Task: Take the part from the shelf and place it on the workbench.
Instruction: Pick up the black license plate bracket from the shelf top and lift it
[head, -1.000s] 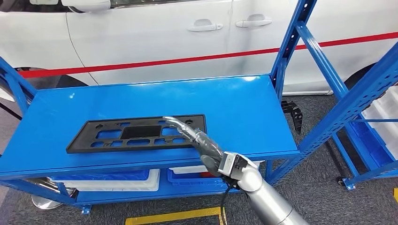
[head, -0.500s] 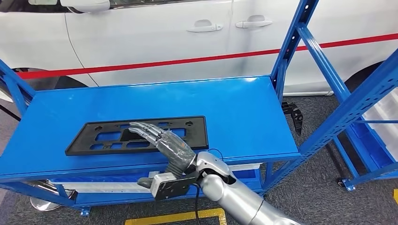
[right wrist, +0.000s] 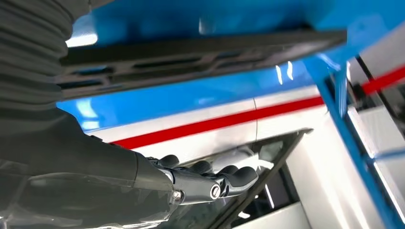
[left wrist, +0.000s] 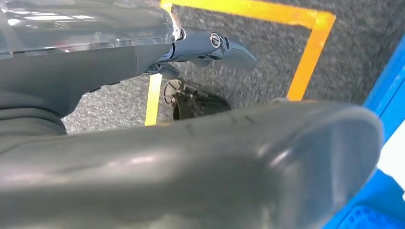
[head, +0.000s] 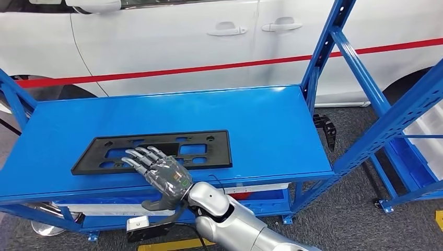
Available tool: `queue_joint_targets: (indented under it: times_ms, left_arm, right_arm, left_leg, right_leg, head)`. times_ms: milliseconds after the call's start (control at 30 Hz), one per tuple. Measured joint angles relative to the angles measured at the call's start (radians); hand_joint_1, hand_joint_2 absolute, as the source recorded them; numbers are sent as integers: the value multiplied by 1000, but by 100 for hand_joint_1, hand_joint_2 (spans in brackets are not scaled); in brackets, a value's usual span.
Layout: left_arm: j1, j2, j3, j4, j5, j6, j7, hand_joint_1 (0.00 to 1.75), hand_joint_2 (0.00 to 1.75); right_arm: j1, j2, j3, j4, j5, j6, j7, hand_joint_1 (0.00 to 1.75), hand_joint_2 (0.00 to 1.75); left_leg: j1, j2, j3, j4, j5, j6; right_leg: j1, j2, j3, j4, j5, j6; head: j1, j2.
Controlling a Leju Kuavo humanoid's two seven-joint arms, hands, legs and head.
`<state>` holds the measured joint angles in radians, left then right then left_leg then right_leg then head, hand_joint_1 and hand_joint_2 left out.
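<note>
Now your robot's right hand (head: 159,172) sits at the near edge of the blue shelf (head: 271,125), its back turned up and its fingers (head: 138,157) spread and lying over the front rim of the part (head: 156,151). The part is a flat black plastic frame with rectangular cut-outs, lying flat on the top deck of the shelf, towards the left and close to the front edge. A second ago this hand was further right, reaching in over the frame's right end; half a second ago it had swung to the middle; it has since slid left and drawn back towards the front edge, and the wrist has rolled over. The frame itself has barely shifted. In the right wrist view the fingers are apart and closed on nothing, with the frame seen from its edge just beyond them. I judge that the hand is settling for a grasp of the near rim, so the lift has not begun. The left hand (left wrist: 210,47) hangs low over grey floor with yellow tape, its fingers loosely extended and holding nothing. A white car stands behind the shelf.
</note>
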<state>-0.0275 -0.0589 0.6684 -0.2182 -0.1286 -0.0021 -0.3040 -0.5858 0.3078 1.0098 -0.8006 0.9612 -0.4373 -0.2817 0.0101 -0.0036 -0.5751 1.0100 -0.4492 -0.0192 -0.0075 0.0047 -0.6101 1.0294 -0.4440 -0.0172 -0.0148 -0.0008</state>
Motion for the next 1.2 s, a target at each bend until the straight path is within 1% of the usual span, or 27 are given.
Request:
queue_joint_targets:
  times_ms: [67, 100, 133, 200, 233, 267, 300, 333, 367, 400, 433, 467, 567, 633, 667, 733, 767, 800, 833, 867, 900, 967, 1000, 1100, 1133, 1167, 1200]
  left_arm:
    - [0, 0, 0, 0, -6, -1, 2, 0, 0]
    - [0, 0, 0, 0, -8, -1, 3, 0, 0]
    - [-1, 0, 0, 0, -12, -1, 4, 0, 0]
    - [-2, 1, 0, 0, -18, -1, 6, 0, 0]
    - [-1, 1, 0, 0, -21, -1, 7, 0, 0]
    - [-1, 2, 0, 0, -24, -1, 8, 0, 0]
    - [-1, 2, 0, 0, -27, -1, 9, 0, 0]
    - [-2, 2, 0, 0, -30, -1, 10, 0, 0]
    - [-2, 2, 0, 0, -33, -1, 11, 0, 0]
    - [-3, 1, 0, 0, -35, -2, 11, 0, 0]
    - [-3, 1, 0, 0, -37, -2, 11, 0, 0]
    - [-3, 0, 0, 0, -39, -2, 12, 0, 0]
    - [-6, 3, 0, 0, -43, -2, 13, 0, 0]
    - [-7, 5, 0, 0, -47, -2, 13, 0, 0]
    - [-8, 5, 0, 0, -49, -2, 13, 0, 0]
    - [-8, 6, 0, 0, -51, -3, 13, 0, 0]
    - [-7, 6, 0, 0, -52, -3, 13, 0, 0]
    - [-7, 6, 0, 0, -53, -3, 13, 0, 0]
    - [-7, 6, 0, 0, -53, -3, 13, 0, 0]
    - [-8, 6, 0, 0, -54, -3, 13, 0, 0]
    - [-9, 7, 0, 0, -54, -3, 13, 0, 0]
    - [-12, 7, 0, 1, -56, -3, 14, 0, 0]
    - [-13, 7, -1, 1, -57, -3, 14, 0, 0]
    - [-14, 7, -1, 1, -62, -3, 14, 0, 0]
    - [-14, 7, 0, 1, -63, -4, 14, 0, 0]
    - [-14, 7, 0, 1, -65, -4, 14, 0, 0]
    - [-14, 7, 0, 1, -67, -4, 14, 0, 0]
  right_arm:
    - [-3, 15, 10, 25, 12, -2, 17, 0, 175]
    - [-6, 21, 13, 36, 15, -3, 25, 0, 175]
    - [-10, 25, 17, 47, 17, -4, 35, 0, 175]
    - [-20, 28, 24, 69, 14, -6, 57, 0, 175]
    - [-23, 28, 26, 81, 12, -7, 70, 0, 175]
    - [-27, 28, 28, 91, 9, -8, 81, 0, 175]
    - [-33, 28, 29, 99, 6, -10, 90, 0, 175]
    - [-40, 29, 30, 106, 3, -12, 100, 0, 175]
    - [-49, 29, 31, 112, 1, -15, 108, 0, 175]
    - [-58, 31, 31, 118, -1, -17, 115, 0, 175]
    - [-66, 32, 31, 125, -2, -20, 121, 0, 175]
    - [-73, 33, 31, 131, -4, -22, 125, 0, 175]
    - [-89, 35, 32, 149, -8, -26, 138, 0, 175]
    - [-99, 38, 32, 158, -8, -26, 148, 0, 175]
    - [-104, 39, 32, 162, -7, -25, 156, 0, 175]
    - [-111, 42, 34, 171, -2, -20, 174, 0, 175]
    - [-113, 42, 36, 177, 1, -15, 184, 0, 175]
    - [-114, 42, 39, 184, 3, -9, 193, 0, 175]
    - [-115, 42, 43, 190, 5, -2, 201, 0, 175]
    - [-118, 42, 48, 195, 7, 6, 209, 0, 175]
    - [-123, 43, 55, 200, 8, 13, 216, 0, 175]
    - [-136, 44, 71, 211, 11, 25, 228, 0, 175]
    - [-142, 44, 79, 218, 13, 29, 234, 0, 175]
    - [-149, 44, 99, 240, 15, 34, 251, 0, 175]
    - [-152, 44, 104, 247, 15, 35, 256, 0, 175]
    - [-154, 44, 107, 255, 15, 36, 261, 0, 175]
    - [-157, 44, 110, 264, 15, 38, 266, 0, 175]
  left_leg:
    - [3, 0, 3, -6, 5, 14]
    - [5, 1, 5, -10, 8, 22]
    - [7, 2, 7, -14, 11, 28]
    - [4, 3, 6, -14, 11, 35]
    - [2, 2, 6, -14, 11, 36]
    - [1, 2, 7, -14, 10, 37]
    - [-1, 1, 7, -13, 10, 37]
    - [-3, 1, 9, -13, 10, 36]
    - [-4, 0, 10, -13, 9, 35]
    - [-7, 0, 10, -10, 7, 33]
    - [-9, -1, 9, -9, 5, 30]
    - [-10, -1, 8, -8, 4, 25]
    - [-8, 0, 6, -3, -3, 8]
    - [-6, 1, -7, 31, -28, -3]
    - [-4, 1, -25, 72, -52, -7]
    - [0, 1, -79, 186, -106, -15]
    - [3, 1, -108, 244, -126, -19]
    - [5, 1, -124, 273, -128, -23]
    - [8, 1, -124, 268, -113, -25]
    - [11, 1, -104, 223, -80, -27]
    - [13, 2, -72, 151, -41, -28]
    - [12, 1, -15, 30, 3, -23]
    - [10, 0, -2, 3, 8, -16]
    - [7, -3, 0, -5, 8, 7]
    - [8, -2, 1, -8, 10, 15]
    - [9, -2, 3, -11, 12, 22]
    - [9, -1, 3, -12, 13, 28]
  right_leg:
    - [-1, -1, -1, 5, -6, 12]
    - [-1, -1, -10, 27, -21, 17]
    - [-1, -1, -29, 70, -47, 20]
    - [-1, -2, -92, 201, -110, 22]
    - [-1, -2, -119, 256, -129, 22]
    - [-1, -2, -133, 282, -129, 21]
    - [0, -2, -126, 266, -110, 18]
    - [2, -2, -101, 216, -77, 13]
    - [4, -2, -65, 145, -42, 5]
    - [7, -2, -31, 76, -18, -2]
    - [9, -4, -8, 28, -4, -6]
    - [11, -4, 3, 3, 0, -9]
    - [10, -4, 7, -11, 3, -16]
    - [4, -4, 12, -19, 6, -24]
    - [3, -5, 13, -20, 6, -26]
    - [3, -5, 13, -20, 6, -28]
    - [3, -5, 13, -19, 5, -28]
    - [3, -5, 13, -19, 5, -28]
    - [2, -4, 14, -18, 4, -27]
    - [1, -3, 15, -17, 2, -24]
    - [0, -2, 16, -15, 0, -21]
    - [2, -1, 15, -9, -4, -12]
    - [3, 0, 14, -8, -5, -7]
    - [2, -1, 14, -7, -6, 9]
    - [2, -2, 10, 5, -16, 14]
    - [1, -2, -4, 35, -36, 19]
    - [1, -2, -29, 88, -65, 21]
  head:
    - [0, 0]
    - [1, 0]
    - [1, 0]
    - [1, 0]
    - [1, 0]
    - [1, 0]
    - [1, 0]
    - [1, 0]
    - [1, 0]
    - [1, 0]
    - [1, 0]
    - [1, 0]
    - [0, 0]
    - [0, 0]
    - [-1, 0]
    - [-1, 0]
    - [-1, 0]
    - [-1, 0]
    - [-1, 0]
    - [-1, 0]
    - [-1, 0]
    - [0, 0]
    - [0, 0]
    - [1, 0]
    - [1, 0]
    - [1, 0]
    - [1, 0]
